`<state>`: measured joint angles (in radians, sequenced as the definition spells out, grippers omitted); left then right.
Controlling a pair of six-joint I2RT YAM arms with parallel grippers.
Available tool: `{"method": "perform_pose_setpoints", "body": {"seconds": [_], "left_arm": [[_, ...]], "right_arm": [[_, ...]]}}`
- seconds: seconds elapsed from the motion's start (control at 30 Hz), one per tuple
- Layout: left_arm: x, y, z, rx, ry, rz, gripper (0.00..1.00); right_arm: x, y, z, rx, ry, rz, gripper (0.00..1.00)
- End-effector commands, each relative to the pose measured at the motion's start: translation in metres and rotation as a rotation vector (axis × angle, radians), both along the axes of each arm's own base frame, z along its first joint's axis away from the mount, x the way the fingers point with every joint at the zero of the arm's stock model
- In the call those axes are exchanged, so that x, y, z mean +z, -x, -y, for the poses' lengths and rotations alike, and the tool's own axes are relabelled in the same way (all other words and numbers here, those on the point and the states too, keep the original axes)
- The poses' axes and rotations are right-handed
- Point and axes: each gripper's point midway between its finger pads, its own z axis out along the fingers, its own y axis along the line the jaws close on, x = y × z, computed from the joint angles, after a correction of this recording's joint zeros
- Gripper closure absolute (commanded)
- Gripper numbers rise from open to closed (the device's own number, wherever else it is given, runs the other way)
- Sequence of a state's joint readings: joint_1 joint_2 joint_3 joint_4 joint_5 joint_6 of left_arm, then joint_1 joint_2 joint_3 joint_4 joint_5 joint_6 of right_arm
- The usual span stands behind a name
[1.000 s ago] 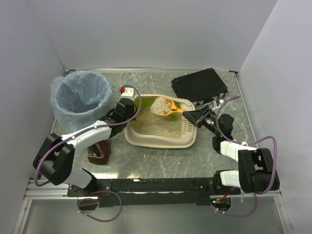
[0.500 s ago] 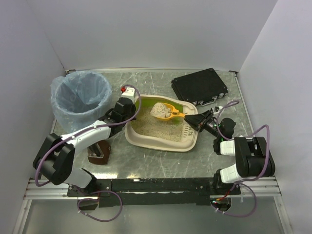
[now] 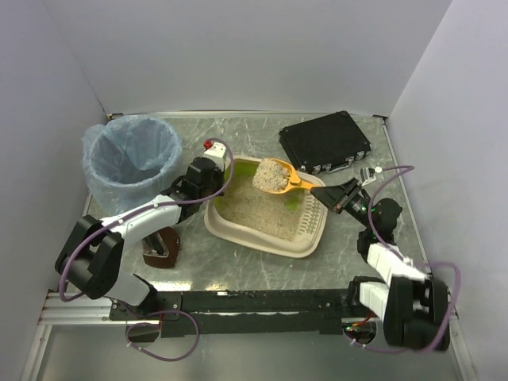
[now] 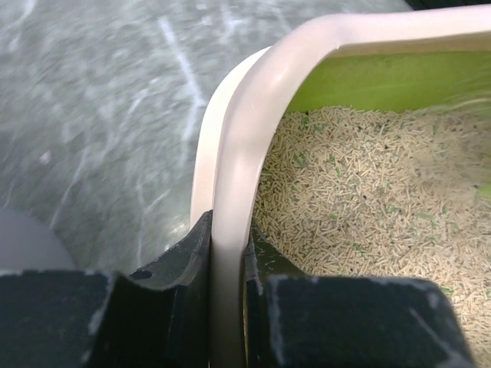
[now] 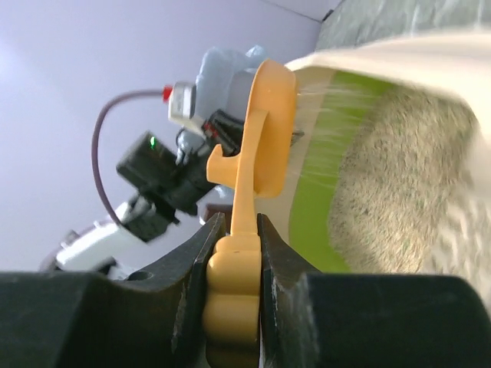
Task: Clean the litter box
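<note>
The beige litter box (image 3: 255, 235) with a lime-green inner wall lies mid-table, holding sandy granules (image 3: 266, 210). My left gripper (image 3: 208, 181) is shut on the box's left rim (image 4: 230, 230), one finger outside and one inside. An orange scoop (image 3: 275, 175) heaped with granules hangs above the box's far side. Its handle (image 5: 234, 291) is clamped in my right gripper (image 3: 324, 194), which reaches in from the right over the slotted end.
A round bin with a blue bag (image 3: 132, 159) stands at the back left. At the back right lies a black case (image 3: 325, 140). A small brown object (image 3: 161, 248) sits by the left arm.
The right arm has swung its base end down and right while the scoop rose and shifted slightly toward the box's far rim. The box has tilted a little clockwise. The left gripper holds the rim as before.
</note>
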<state>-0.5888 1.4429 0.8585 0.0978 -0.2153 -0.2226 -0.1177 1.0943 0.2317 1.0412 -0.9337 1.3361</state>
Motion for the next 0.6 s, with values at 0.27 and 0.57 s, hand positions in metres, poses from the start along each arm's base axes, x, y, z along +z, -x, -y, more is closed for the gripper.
{"method": "perform_pose_setpoints", "body": {"seconds": [0.27,0.57], "left_arm": [[0.084,-0.054,0.087,-0.419,0.133,0.209,0.99],[0.076,-0.041,0.089,-0.452,0.167,0.173,0.94]], "right_arm": [[-0.006,0.023,-0.005,-0.004,0.092,0.055,1.00],[-0.016,0.024,-0.004,-0.020,-0.026,-0.054,1.00]]}}
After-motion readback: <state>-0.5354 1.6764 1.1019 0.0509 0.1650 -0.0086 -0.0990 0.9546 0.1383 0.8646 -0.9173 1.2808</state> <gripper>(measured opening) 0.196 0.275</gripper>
